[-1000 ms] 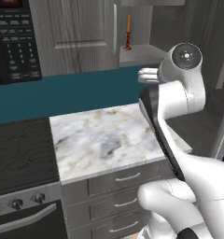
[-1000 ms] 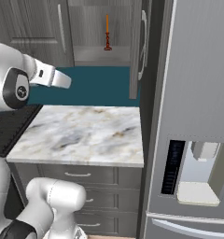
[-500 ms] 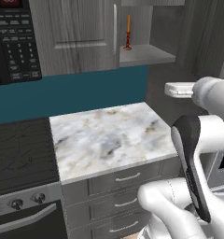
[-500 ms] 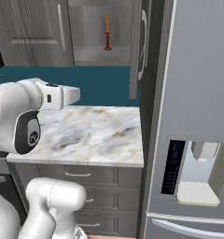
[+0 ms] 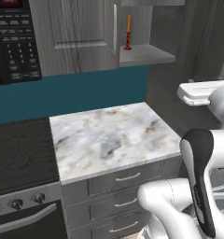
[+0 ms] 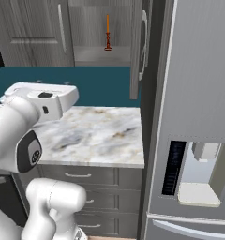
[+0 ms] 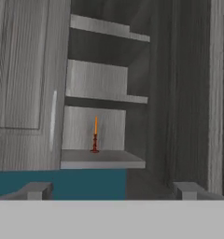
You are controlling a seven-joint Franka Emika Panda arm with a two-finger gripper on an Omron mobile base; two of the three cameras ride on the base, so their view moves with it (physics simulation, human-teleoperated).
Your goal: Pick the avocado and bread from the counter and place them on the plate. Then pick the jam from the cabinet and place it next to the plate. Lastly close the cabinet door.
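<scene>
My gripper is open with nothing between its fingertips, and it faces the cabinet from a distance. The cabinet door stands swung open, edge-on beside the fridge, its silver bar handle showing. On the cabinet's lowest shelf stands a tall thin dark-red candlestick with an orange candle. The marble counter lies bare below. The avocado, bread, plate and jam are out of view.
A black microwave hangs at the left above the stove top. A closed neighbouring door sits left of the open cabinet. The tall grey fridge borders the counter on the right. Grey drawers run under the counter.
The arm has folded down and swung right in the left base view; the hand is now lower and level, pointing at the open cabinet. The gripper stays open.
</scene>
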